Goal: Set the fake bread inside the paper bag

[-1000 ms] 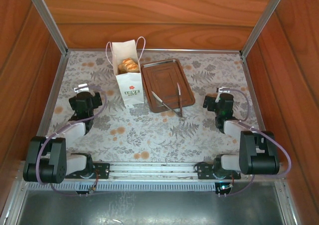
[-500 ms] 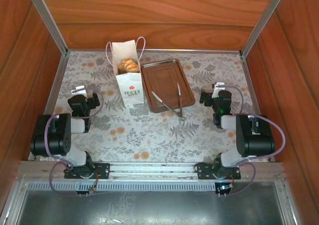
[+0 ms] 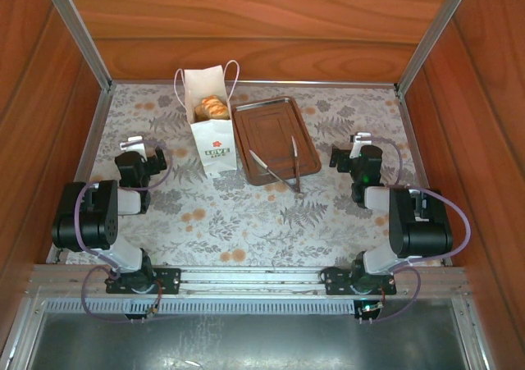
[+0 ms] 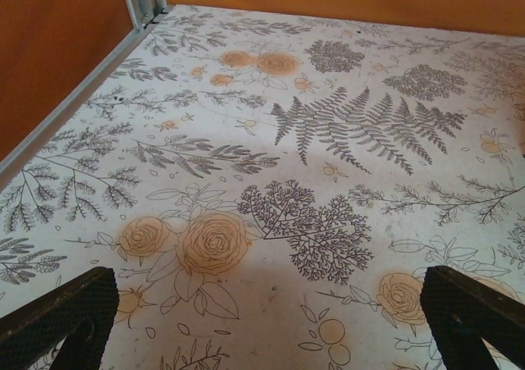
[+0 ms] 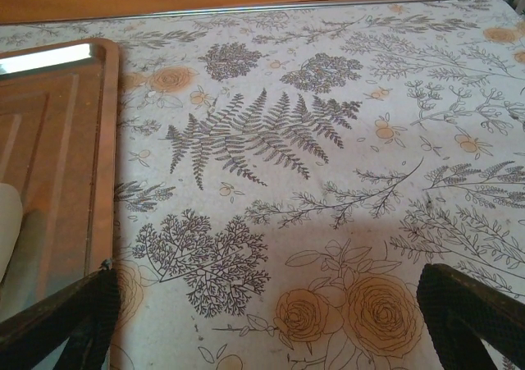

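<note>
The fake bread [image 3: 212, 107], golden and glossy, is seen heaped in the mouth of the white paper bag [image 3: 216, 147], which is stood upright at about 11 o'clock on the counter [image 3: 246, 222], touching the left rim of a brown tray [image 3: 271, 128] at 12 o'clock. Just a pair of metal tongs [image 3: 279, 166] is carried by the tray, laid open across its near edge, so the task is judged to be finished or nearly so; how many pieces sit deeper in the bag cannot be told. The left hand [image 4: 267, 317] is held low at 9 o'clock and the right hand [image 5: 267, 308] at 3 o'clock, both spread wide with nothing between the fingers, well apart from bag and tray. The counter is covered in a pale print of ferns and orange roses, framed by aluminium rails and enclosed by reddish wood panelling.
</note>
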`<state>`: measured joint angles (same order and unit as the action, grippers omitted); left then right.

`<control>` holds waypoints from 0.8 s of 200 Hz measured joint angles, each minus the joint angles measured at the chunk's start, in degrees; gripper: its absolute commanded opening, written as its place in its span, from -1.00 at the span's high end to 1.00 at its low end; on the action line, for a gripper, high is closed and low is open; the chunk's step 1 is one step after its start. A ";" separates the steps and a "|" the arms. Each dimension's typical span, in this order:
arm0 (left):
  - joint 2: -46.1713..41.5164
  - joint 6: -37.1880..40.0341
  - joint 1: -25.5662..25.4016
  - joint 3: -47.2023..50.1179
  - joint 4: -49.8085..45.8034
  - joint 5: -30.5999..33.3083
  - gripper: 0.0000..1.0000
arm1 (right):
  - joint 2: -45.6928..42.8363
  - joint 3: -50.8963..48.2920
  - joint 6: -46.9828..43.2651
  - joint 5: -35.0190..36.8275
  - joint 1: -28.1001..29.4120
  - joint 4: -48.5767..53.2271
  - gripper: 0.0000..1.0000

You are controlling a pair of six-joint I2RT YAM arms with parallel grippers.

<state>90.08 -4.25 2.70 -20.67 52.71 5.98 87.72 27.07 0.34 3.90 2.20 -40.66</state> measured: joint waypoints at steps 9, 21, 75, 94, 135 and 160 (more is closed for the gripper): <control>0.00 0.13 -0.22 0.00 0.00 0.15 -1.00 | 0.00 0.00 0.00 0.00 0.00 0.00 -1.00; 0.00 0.61 -0.68 -0.02 0.00 0.24 -1.00 | 0.00 0.00 0.00 0.00 0.00 0.00 -1.00; 0.02 2.16 -1.38 -0.72 -0.31 -0.17 -1.00 | 0.00 0.00 0.00 0.00 0.00 0.00 -1.00; 0.02 2.32 -1.38 -0.72 -0.57 -0.31 -1.00 | 0.00 0.00 0.00 0.00 0.00 0.00 -1.00; 0.02 2.34 -1.38 -0.72 -1.29 -0.33 -1.00 | 0.00 0.00 0.00 0.00 0.00 0.00 -1.00; 0.02 2.34 -1.38 -0.72 -1.31 -0.31 -1.00 | 0.00 0.00 0.00 0.00 0.00 0.00 -1.00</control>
<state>90.11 -1.91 1.32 -21.39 51.40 5.67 87.72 27.07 0.34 3.90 2.20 -40.66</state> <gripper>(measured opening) 0.999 0.998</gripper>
